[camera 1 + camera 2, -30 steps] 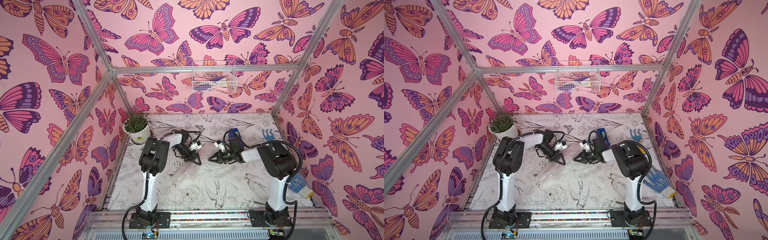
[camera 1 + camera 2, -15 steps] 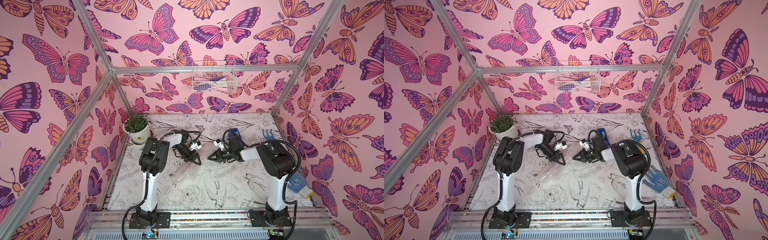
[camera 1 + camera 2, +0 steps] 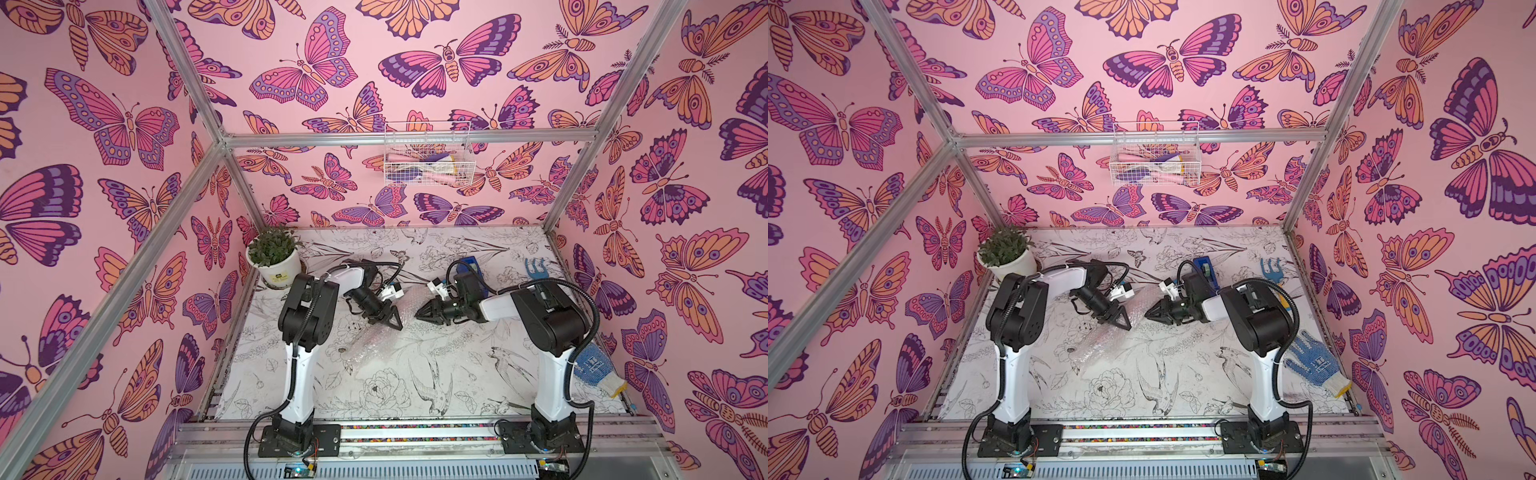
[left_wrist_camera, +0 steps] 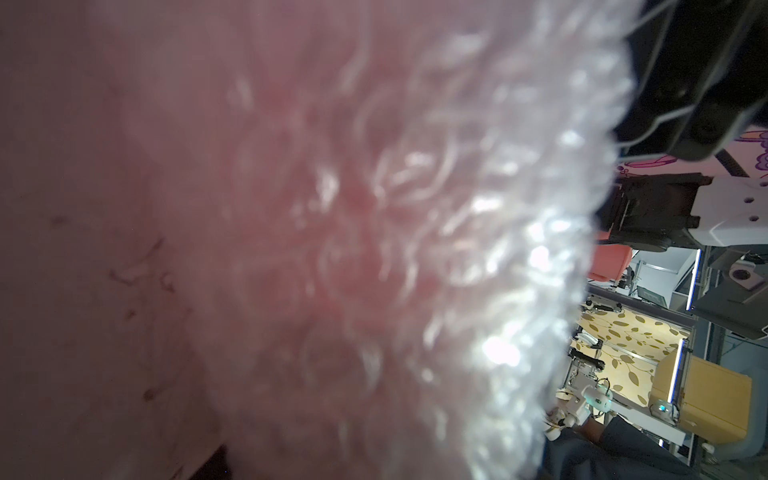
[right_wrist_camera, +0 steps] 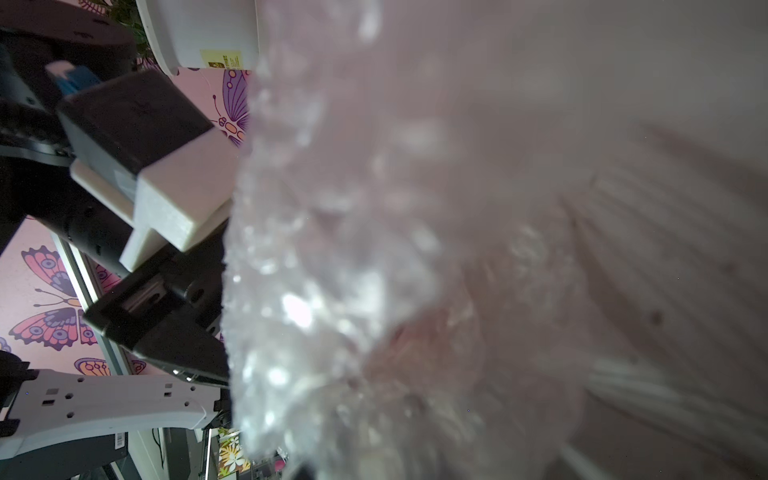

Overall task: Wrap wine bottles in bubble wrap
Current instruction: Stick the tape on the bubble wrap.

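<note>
Right of the pot (image 3: pixel 277 272), on the table (image 3: pixel 457 370), your bubble wrap (image 3: pixel 365 351) lies bunched. The left gripper (image 3: pixel 392 322) is on its pot side and the right gripper (image 3: pixel 420 315) on the far side, tips close. Wrap fills both wrist views, but the top views show the left jaws about half open and the right nearly closed. The bottle (image 4: pixel 353 232) is only a pink blur inside the wrap.

No text legible anywhere.
- White plant pot (image 3: pixel 274 266): yellow label (image 3: pixel 277 275) on its side, dark print on it; closer in right wrist view (image 5: pixel 220 59), still too small to read.
- Blue knit glove (image 3: pixel 592 365) at worktop's edge: pale printed mark on its back, letters not resolvable in both top views.
- White arm link (image 5: pixel 104 407): small barcode-like sticker (image 5: pixel 119 441), unreadable.
</note>
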